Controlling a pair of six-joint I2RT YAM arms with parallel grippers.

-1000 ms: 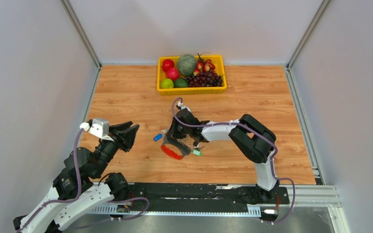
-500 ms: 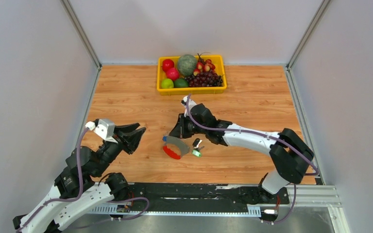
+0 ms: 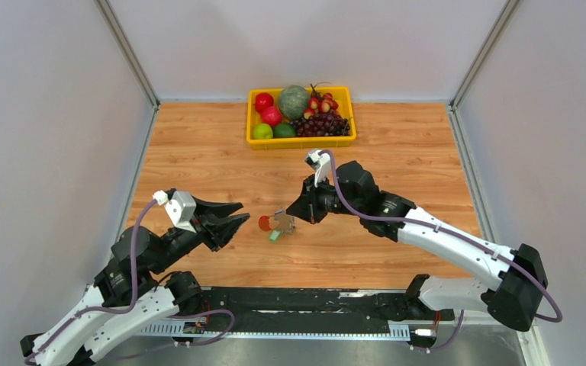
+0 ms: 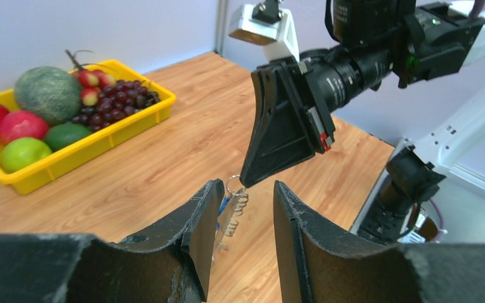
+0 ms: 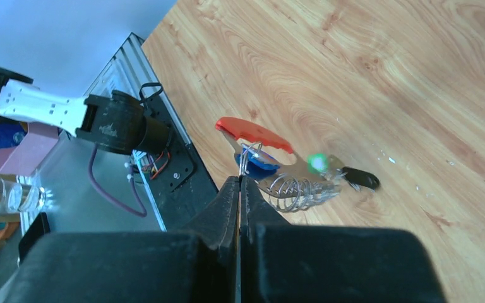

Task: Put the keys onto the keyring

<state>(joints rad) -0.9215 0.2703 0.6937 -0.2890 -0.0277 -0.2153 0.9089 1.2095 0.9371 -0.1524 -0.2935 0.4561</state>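
While my right gripper pinches the keyring above the table, the red-handled piece and blue key hang beneath, seemingly threaded already; I can't confirm. My left gripper hovers near, jaws apart.

This is a robotics lab test cell: a wood-grain desk is boxed in on three sides by plain pale panels set in aluminium corner posts. A left arm and a right arm, both trailing purple cables, are bolted to a black rail at the near edge. A yellow tray of fruit sits at the far side. Beyond the edge, the right wrist view shows loose wiring and a clear cup.
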